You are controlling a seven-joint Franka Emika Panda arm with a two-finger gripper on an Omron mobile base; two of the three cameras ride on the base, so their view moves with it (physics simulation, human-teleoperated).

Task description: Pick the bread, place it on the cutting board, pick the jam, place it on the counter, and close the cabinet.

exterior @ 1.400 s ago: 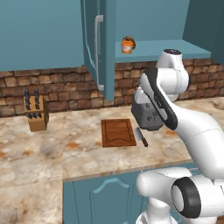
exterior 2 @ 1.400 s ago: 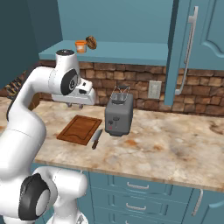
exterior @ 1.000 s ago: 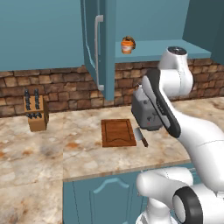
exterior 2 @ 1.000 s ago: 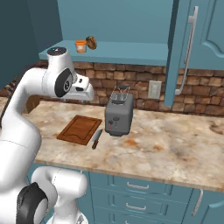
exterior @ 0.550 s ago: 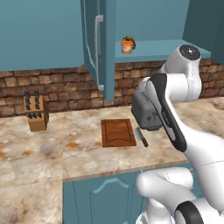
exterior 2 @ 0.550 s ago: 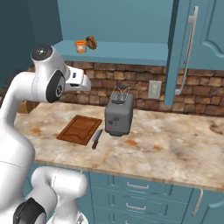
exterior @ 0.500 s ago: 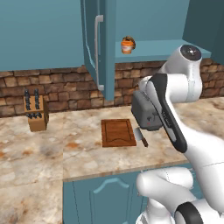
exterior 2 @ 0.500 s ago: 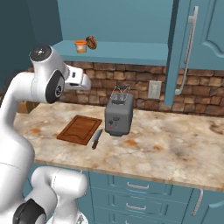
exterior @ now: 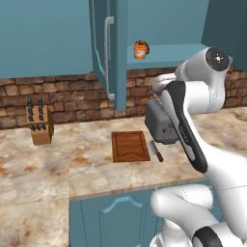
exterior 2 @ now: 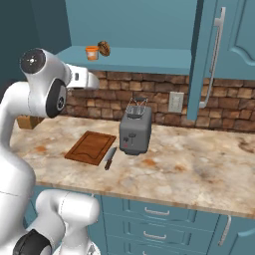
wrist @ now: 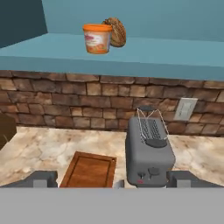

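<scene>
Well, we hold our pincer (exterior 2: pixel 92 81) high above the bench (exterior 2: pixel 199 169), its end aimed toward the open cabinet (exterior 2: pixel 149 30); it is released. On the cabinet shelf the jam (wrist: pixel 98 38) stands just beside the bread (wrist: pixel 115 32), which sits partly behind it. Down on the bench lies the cutting board (wrist: pixel 89 170), bare, with a knife (exterior 2: pixel 109 158) between it and the grey toaster (wrist: pixel 148 154).

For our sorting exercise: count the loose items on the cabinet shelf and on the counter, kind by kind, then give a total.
Jam: 1
Bread: 1
Cutting board: 1
Toaster: 1
Knife: 1
Knife block: 1
Total: 6
</scene>
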